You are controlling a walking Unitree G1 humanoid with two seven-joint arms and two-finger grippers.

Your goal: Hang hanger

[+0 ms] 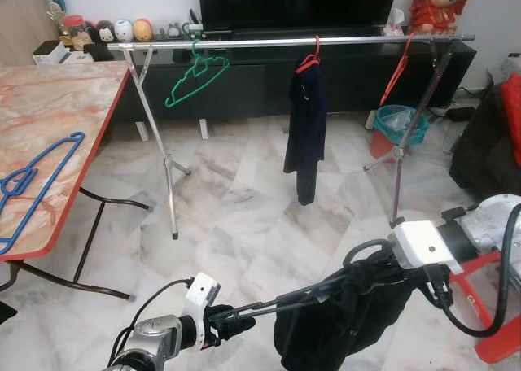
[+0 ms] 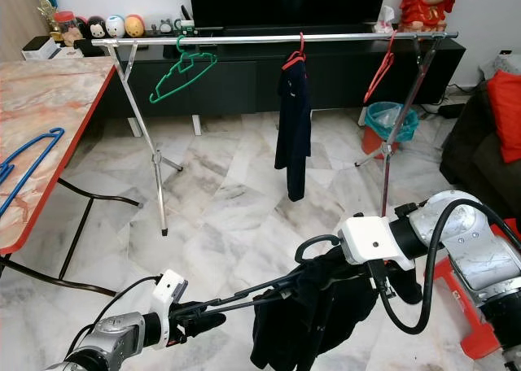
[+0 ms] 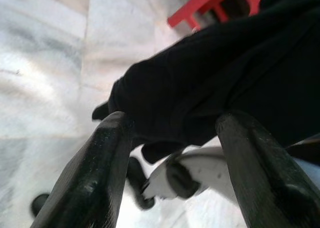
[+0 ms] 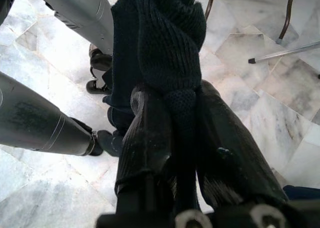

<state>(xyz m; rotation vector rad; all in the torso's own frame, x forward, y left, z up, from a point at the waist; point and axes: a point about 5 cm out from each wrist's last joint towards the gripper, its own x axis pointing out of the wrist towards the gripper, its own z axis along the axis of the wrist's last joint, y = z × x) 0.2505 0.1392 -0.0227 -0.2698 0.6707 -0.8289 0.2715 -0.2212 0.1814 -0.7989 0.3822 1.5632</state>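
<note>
Right gripper (image 4: pixel 182 113): fingers clamped on a black knitted garment (image 1: pixel 350 306), held low at 5 o'clock over the marble floor (image 1: pixel 244 216).

Left gripper (image 3: pixel 172 153): fingers spread apart, extended from 7 o'clock toward the garment's edge; nothing is seen pinched between them.

Clothes rail (image 1: pixel 285 41): stood at 12 o'clock. A green hanger (image 1: pixel 195 74), a red hanger carrying a dark garment (image 1: pixel 305 127) and a bare red hanger (image 1: pixel 397 70) are hung on it.

Blue hanger (image 1: pixel 32 184): laid flat on the marble-patterned table (image 1: pixel 57 111) at 9 o'clock.
</note>
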